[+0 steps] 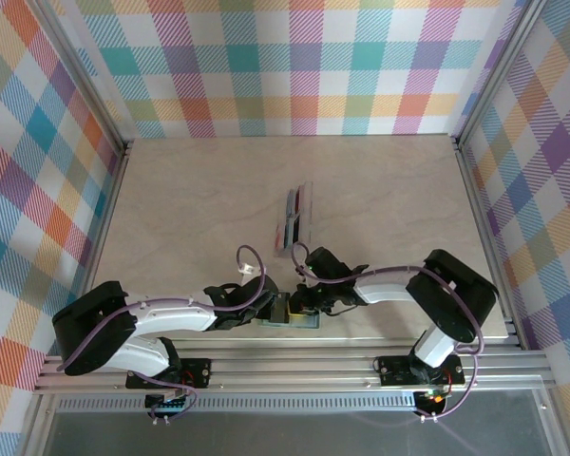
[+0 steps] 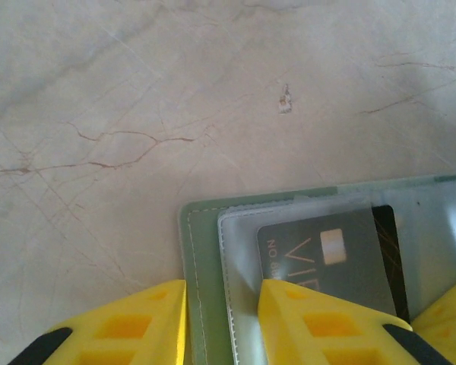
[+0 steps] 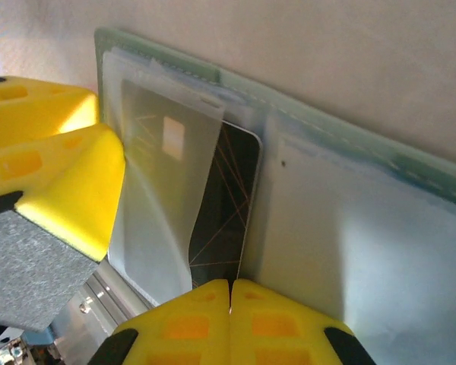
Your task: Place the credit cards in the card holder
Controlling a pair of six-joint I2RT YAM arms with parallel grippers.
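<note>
**Holding a dark card at the holder's clear sleeve**

In the left wrist view, the left gripper (image 2: 222, 304) stands partly open at the bottom edge. It sits astride the green left border of the opened card holder (image 2: 190, 258), one yellow finger over bare table (image 2: 137, 91) and the other on the clear sleeve (image 2: 239, 243), clasping nothing. Right of that, the dark credit card (image 2: 319, 262) lies mostly under the sleeve. It shows gold letters reading like "VIP", a pale chip, and small print starting "NO", the rest illegible. In the right wrist view, the right gripper (image 3: 229, 293) is closed tight at bottom centre, with the card's edge running into its seam. From above, the holder sits at the table's lower edge by the rail (image 1: 285, 366). The tray (image 1: 305, 190) of credit cards (image 1: 293, 204) lies well apart, mid-frame, with bare surface around it.
</note>
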